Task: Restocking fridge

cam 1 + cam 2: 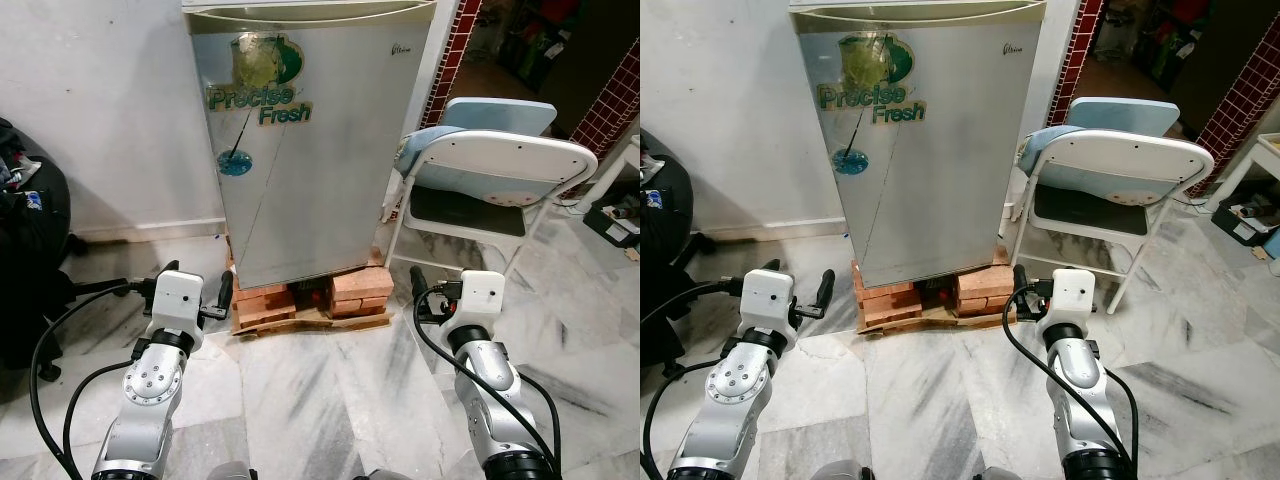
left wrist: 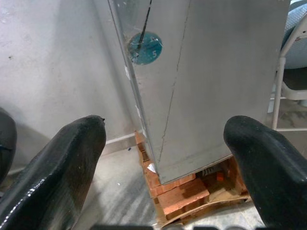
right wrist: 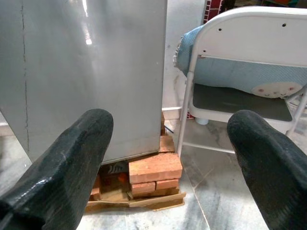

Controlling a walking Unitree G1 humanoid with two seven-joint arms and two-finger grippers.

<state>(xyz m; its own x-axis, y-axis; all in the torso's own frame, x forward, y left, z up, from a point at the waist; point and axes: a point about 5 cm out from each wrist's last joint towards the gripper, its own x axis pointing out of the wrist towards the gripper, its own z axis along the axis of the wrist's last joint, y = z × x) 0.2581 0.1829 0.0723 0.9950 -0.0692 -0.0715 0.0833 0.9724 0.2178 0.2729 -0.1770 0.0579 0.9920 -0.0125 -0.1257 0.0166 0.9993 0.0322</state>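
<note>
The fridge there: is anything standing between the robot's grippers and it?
Nothing visible does. Bare marble floor lies between the open left gripper, the open right gripper and the shut fridge. The folding chair stands beside it.

A white folding chair [image 1: 495,170] stands on the marble floor [image 1: 330,400] beside a white wall [image 1: 110,100].

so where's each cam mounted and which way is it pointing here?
Left eye: on the head, looking forward and down at the closed fridge on bricks; both silver arms show, left claw and right claw.
Right eye: same head, same scene, slightly offset.
Left wrist: looks along its open black fingers at the fridge's lower door.
Right wrist: along its open fingers at the fridge corner and folding chair.
All four share fridge and bricks.
</note>
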